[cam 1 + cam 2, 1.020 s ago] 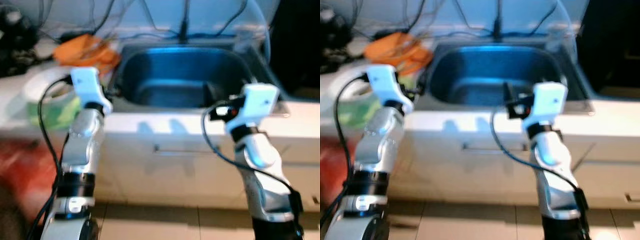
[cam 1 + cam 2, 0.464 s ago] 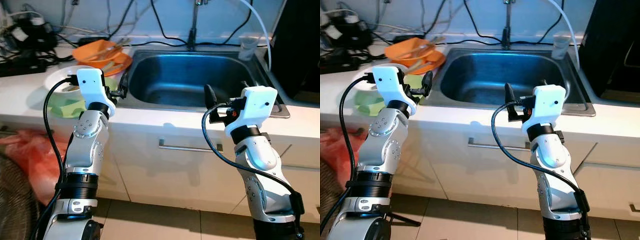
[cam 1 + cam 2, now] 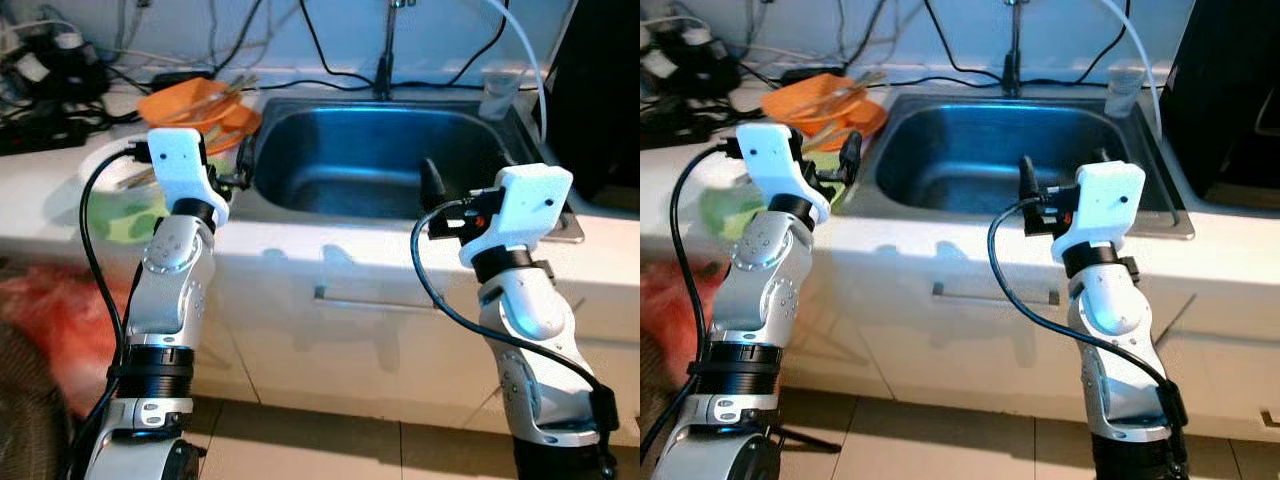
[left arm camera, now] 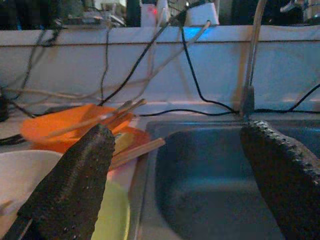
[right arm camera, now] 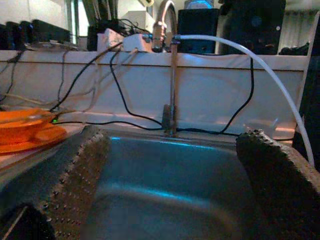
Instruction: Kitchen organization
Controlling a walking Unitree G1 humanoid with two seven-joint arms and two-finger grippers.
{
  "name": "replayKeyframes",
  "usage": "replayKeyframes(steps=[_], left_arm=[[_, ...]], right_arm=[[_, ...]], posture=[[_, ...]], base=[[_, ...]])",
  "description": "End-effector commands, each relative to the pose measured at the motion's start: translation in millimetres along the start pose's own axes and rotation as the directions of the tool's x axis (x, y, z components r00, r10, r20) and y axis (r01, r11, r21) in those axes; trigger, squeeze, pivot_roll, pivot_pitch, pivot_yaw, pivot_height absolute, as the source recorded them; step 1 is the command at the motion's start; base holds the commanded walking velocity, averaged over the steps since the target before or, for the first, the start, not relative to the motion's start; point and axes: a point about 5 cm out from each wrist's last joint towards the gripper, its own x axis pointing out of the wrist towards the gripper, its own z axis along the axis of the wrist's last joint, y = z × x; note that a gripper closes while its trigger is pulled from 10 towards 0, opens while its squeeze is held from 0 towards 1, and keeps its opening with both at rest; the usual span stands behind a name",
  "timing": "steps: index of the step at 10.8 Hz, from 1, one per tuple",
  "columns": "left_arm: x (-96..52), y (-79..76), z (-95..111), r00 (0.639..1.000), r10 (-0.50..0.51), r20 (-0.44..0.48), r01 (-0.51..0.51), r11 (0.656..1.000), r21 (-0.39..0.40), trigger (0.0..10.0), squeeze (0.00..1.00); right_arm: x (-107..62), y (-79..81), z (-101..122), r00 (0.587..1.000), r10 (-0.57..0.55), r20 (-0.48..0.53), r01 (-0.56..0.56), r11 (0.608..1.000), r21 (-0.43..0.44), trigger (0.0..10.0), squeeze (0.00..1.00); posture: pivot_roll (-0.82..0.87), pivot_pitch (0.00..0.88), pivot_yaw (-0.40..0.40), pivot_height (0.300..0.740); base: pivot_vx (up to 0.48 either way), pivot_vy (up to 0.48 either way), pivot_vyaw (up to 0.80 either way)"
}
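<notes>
With both your left gripper [image 4: 175, 185] and right gripper [image 5: 170, 185] spread empty at the sink [image 3: 380, 150], the orange dishes [image 3: 200, 105] at ten o'clock could topple if you sweep across carelessly.

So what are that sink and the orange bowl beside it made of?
The sink looks like brushed stainless steel: grey-blue, with a soft metallic sheen. The orange bowl seems to be plastic, judging by its uniform bright colour and dull surface, though that is less certain.
</notes>
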Motion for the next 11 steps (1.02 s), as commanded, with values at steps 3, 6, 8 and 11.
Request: replayKeyframes(steps=[3, 6, 8, 11], left_arm=[[1.8, -1.2, 9.6, 0.999, -0.008, 0.037, 0.008, 1.0, 0.006, 10.0, 0.0], [1.1, -0.5, 9.7, 0.999, -0.008, 0.039, 0.007, 1.0, 0.014, 10.0, 0.0], [1.1, -0.2, 8.0, 1.0, -0.009, 0.029, 0.009, 1.0, 0.024, 10.0, 0.0], [1.0, 0.3, 5.2, 1.0, -0.017, 0.016, 0.016, 0.999, 0.028, 10.0, 0.0]], right_arm=[[0.7, 3.3, 8.3, 0.999, 0.012, 0.035, -0.011, 1.0, -0.02, 10.0, 0.0], [0.5, 4.3, 6.7, 0.999, 0.015, 0.03, -0.014, 1.0, -0.023, 10.0, 0.0], [0.5, 4.4, 5.8, 1.0, 0.015, 0.027, -0.014, 1.0, -0.027, 10.0, 0.0], [-0.6, 5.0, 3.6, 1.0, 0.014, 0.021, -0.013, 1.0, -0.028, 10.0, 0.0]], posture=[[0.03, 0.034, 0.063, 0.74], [0.03, 0.035, 0.062, 0.74], [0.03, 0.034, 0.062, 0.74], [0.03, 0.033, 0.068, 0.74]], base=[[0.202, 0.0, 0.0], [0.194, 0.0, 0.0], [0.416, 0.0, 0.0], [0.48, 0.0, 0.0]])
